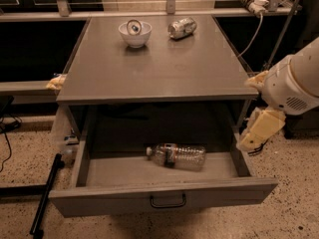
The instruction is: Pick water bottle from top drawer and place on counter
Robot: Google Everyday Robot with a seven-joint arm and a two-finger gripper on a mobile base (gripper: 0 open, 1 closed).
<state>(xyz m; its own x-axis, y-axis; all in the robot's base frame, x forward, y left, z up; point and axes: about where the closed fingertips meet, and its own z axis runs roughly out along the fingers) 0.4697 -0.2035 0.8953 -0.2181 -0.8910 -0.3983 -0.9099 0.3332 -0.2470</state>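
- Camera view: my gripper (255,135), a cream-coloured pincer on a white arm, hangs at the right of the cabinet, just beside the open drawer's right wall and above the tabletop's height; I cannot tell whether it is wide or narrow
- The water bottle (177,156), small, clear, ribbed plastic with a white cap, lies on its side on the floor of the top drawer (164,200), a wide shallow grey metal drawer pulled out, cap pointing left, well apart from my gripper
- The counter (154,68), a flat grey metal tabletop, carries a white bowl (135,33) and a crushed silver can (182,28) at its far end
- I judge the bottle light, thin-walled and slippery, likely to roll or dent; I would take it from above across the ribbed middle, squeezing gently
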